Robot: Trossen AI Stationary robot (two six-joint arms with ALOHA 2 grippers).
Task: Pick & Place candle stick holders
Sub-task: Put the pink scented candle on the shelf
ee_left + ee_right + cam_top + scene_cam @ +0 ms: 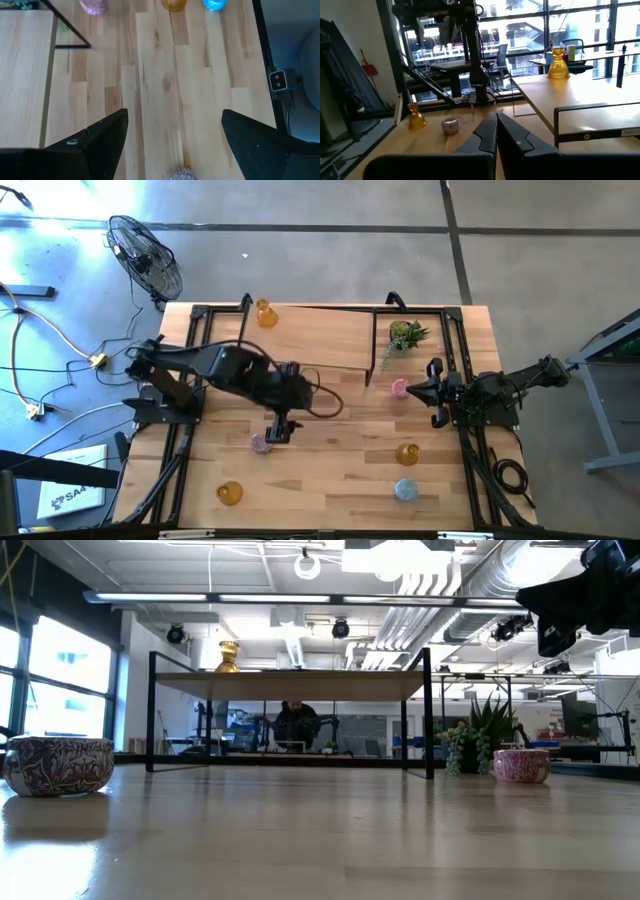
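Observation:
My left gripper point(278, 430) is open and hovers at the table's middle. A pink holder point(260, 443) stands just beside it and shows low between the spread fingers in the left wrist view point(181, 174), untouched. My right gripper point(432, 390) is shut and empty point(496, 134), next to a second pink holder point(399, 388). One amber holder point(265, 313) stands on the raised shelf. Another amber holder point(407, 453) and the light blue holder point(405, 490) stand near right. A third amber holder point(230, 493) stands near left.
A black-framed wooden shelf point(300, 330) spans the far half of the table. A spiky green potted plant point(405, 335) stands by its right leg. A fan point(145, 255) stands on the floor beyond the far left corner.

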